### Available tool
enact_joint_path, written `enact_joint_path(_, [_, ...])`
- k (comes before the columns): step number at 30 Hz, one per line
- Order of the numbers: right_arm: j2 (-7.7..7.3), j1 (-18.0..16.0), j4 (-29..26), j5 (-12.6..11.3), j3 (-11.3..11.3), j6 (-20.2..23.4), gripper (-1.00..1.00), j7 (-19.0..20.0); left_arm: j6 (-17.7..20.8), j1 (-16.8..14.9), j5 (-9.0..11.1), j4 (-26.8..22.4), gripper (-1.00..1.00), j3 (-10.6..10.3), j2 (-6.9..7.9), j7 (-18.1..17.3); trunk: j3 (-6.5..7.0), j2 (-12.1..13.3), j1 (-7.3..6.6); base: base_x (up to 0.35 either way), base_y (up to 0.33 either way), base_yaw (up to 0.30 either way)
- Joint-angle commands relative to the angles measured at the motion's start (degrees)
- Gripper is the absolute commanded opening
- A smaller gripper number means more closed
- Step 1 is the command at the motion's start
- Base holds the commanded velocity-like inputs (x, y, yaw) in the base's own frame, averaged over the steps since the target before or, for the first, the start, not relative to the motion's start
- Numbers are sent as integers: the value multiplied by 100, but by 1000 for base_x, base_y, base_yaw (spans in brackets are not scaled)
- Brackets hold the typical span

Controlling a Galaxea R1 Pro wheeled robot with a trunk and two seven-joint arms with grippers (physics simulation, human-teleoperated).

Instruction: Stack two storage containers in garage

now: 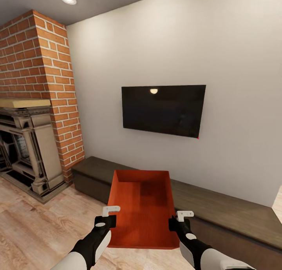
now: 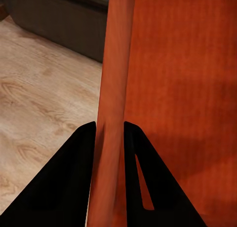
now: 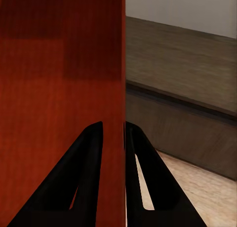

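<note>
Head view looks into the living room: a pale wall (image 1: 219, 46) spans the back, with a black TV (image 1: 163, 110) mounted near the centre. A red brick fireplace (image 1: 43, 86) stands at nine o'clock, its carved surround below it. A long, low dark bench (image 1: 235, 213) runs along the base of the wall from eight o'clock toward four o'clock, and light wood plank flooring (image 1: 35, 227) fills the area around seven o'clock.

At six o'clock, just in front of the bench, an orange-red storage container (image 1: 143, 205) is held up between both arms, open side up, empty, its far end pointing toward the TV. It reads as a rigid, thin-walled plastic bin, probably light, with finely ribbed faces that should give some friction. Its thin side walls look like the natural place to pinch it, one from each side near the close end, and that is how it is being carried.

The left gripper (image 1: 105, 221) sits at seven o'clock on the bin's left wall. In the left wrist view its two dark fingers (image 2: 81, 158) are drawn nearly together, one on each face of the wall, clamped onto it.

The right gripper (image 1: 179, 223) sits at five o'clock on the bin's right wall. In the right wrist view its fingers (image 3: 91, 153) likewise straddle the thin wall, narrowed down and gripping it.
</note>
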Motion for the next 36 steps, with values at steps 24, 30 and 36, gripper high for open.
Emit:
enact_joint_path(24, [-1, 0, -12, -36, 243, -39, -100, -65, 40, -9, 64, -2, -100, 93, 8, 66, 191, 436, -242, 0, 0, 0])
enact_joint_path(30, [0, 0, -12, -23, 245, -40, -100, -65, 40, -9, 64, -2, -100, 93, 8, 66, 299, 677, -373, 0, 0, 0])
enact_joint_path(36, [-9, 0, -12, 20, 243, -40, -100, -58, 40, -9, 63, -2, -100, 93, 8, 66, 406, 918, -505, 0, 0, 0])
